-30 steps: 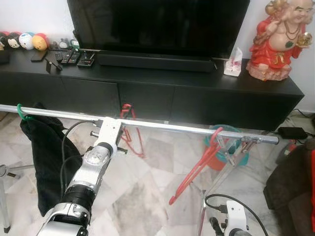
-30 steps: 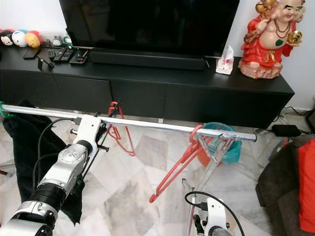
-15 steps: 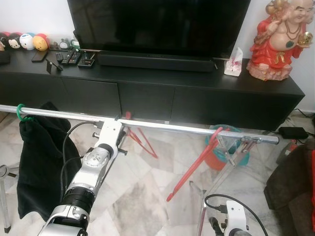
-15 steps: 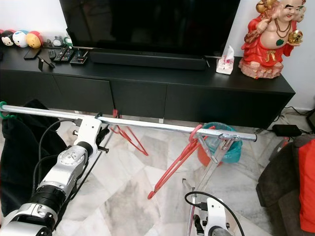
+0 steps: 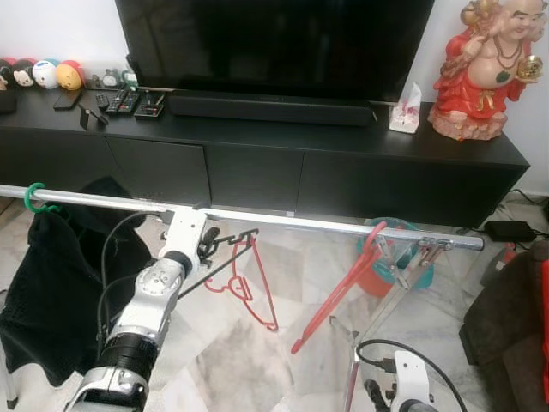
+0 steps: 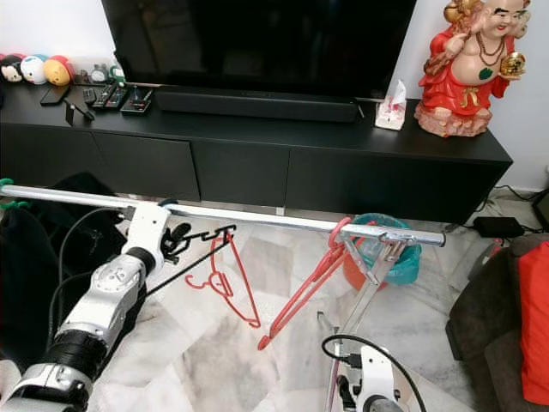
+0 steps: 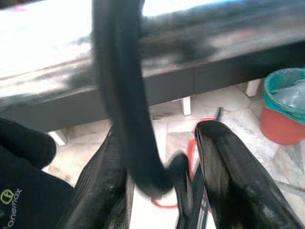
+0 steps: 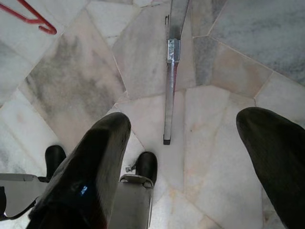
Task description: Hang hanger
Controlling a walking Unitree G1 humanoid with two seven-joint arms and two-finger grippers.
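A silver rail point(image 5: 292, 221) crosses in front of me. My left gripper point(image 5: 208, 243) is just under it, shut on the hook of a thin black hanger point(image 5: 225, 264) that slants down to the left. In the left wrist view the black hook point(image 7: 119, 86) runs up between the fingers point(image 7: 224, 171) and across the rail. A red hanger point(image 5: 256, 292) dangles tilted below the black one. Another red hanger point(image 5: 343, 287) hangs on the rail further right. My right gripper point(image 8: 183, 119) is low over the marble floor, open and holding nothing.
A black garment point(image 5: 51, 283) on a green hook point(image 5: 33, 196) hangs at the rail's left end. Behind the rail stand a black TV console point(image 5: 343, 163), a red statue point(image 5: 485, 73) and a teal bin point(image 5: 390, 262). The rack's leg point(image 8: 170, 71) stands by my right gripper.
The red hanger behind my left gripper swung out to the right and lower, and the black hanger came into sight. The black garment swung leftward. My right arm stayed still.
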